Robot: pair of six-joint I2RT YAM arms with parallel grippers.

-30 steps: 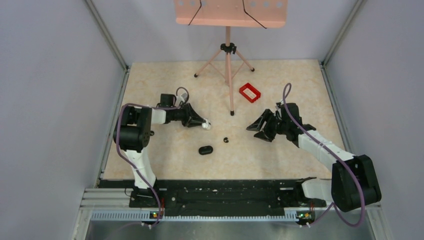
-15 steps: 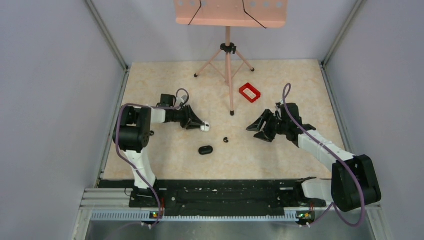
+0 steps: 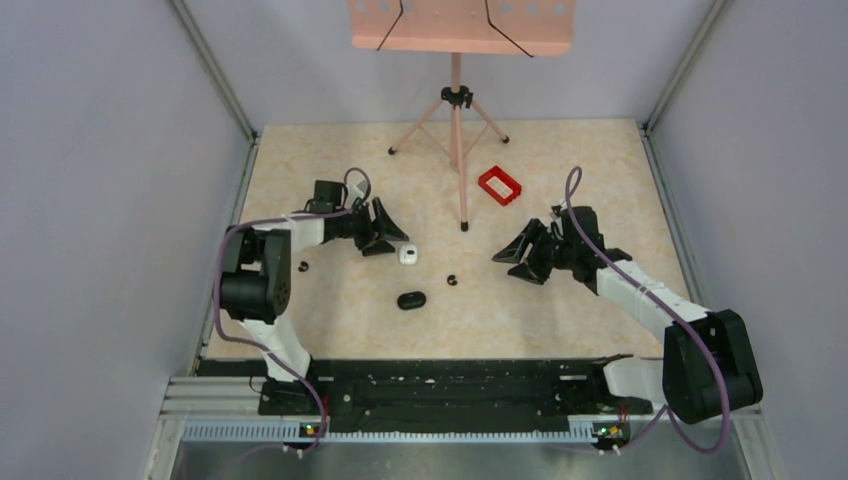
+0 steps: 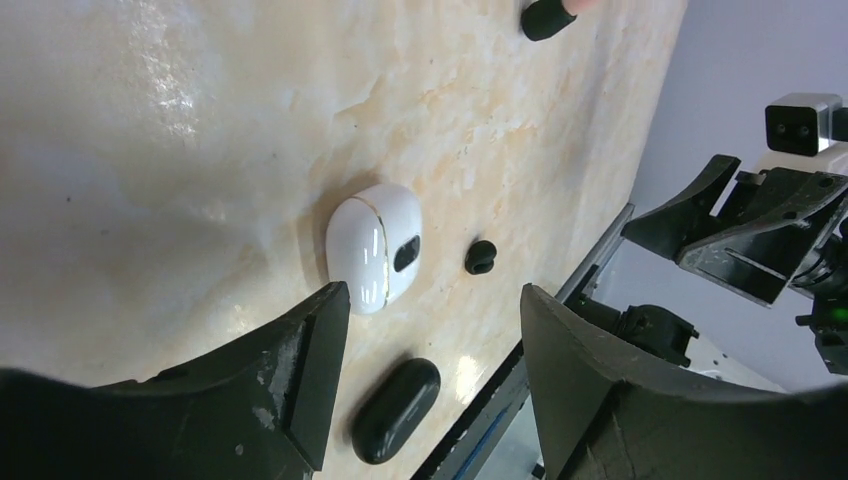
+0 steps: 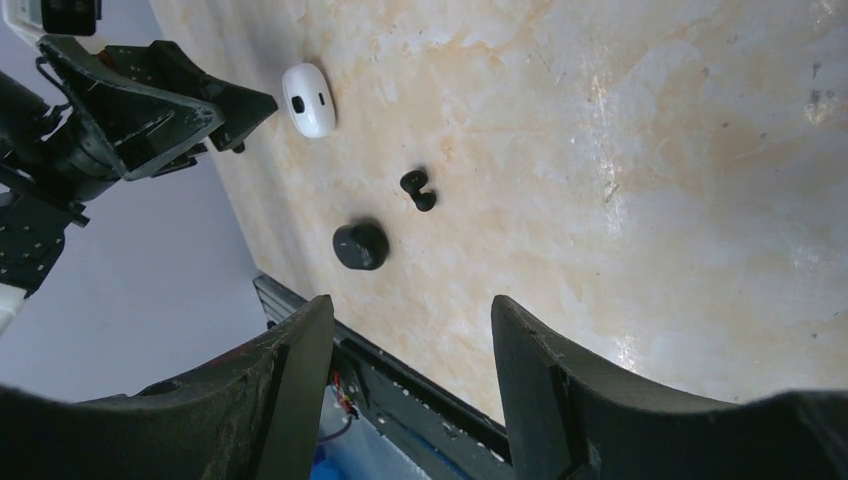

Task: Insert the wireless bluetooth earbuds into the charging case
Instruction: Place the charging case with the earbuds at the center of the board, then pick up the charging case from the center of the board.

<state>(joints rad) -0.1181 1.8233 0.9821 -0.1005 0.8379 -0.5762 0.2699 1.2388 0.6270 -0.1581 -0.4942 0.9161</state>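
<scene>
No text, brand, number or sign is readable on the charging case (image 4: 396, 410), white pod (image 4: 362, 250) or red frame (image 3: 486, 180).

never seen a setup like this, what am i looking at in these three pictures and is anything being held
These are two robot arms, the left arm and the right arm, bolted at the near edge of a table, each ending in a two-finger gripper. The wide picture comes from a fixed camera above and behind them. The other two come from a small camera on each wrist, so the dark wedges at the bottom are that arm's own fingers. On the tabletop lie a glossy black charging case, a tiny black earbud near it, a white rounded case and, farther back, a red rectangular frame beside a pink tripod stand. Nothing is held: the left gripper and the right gripper both stand open and empty.
</scene>
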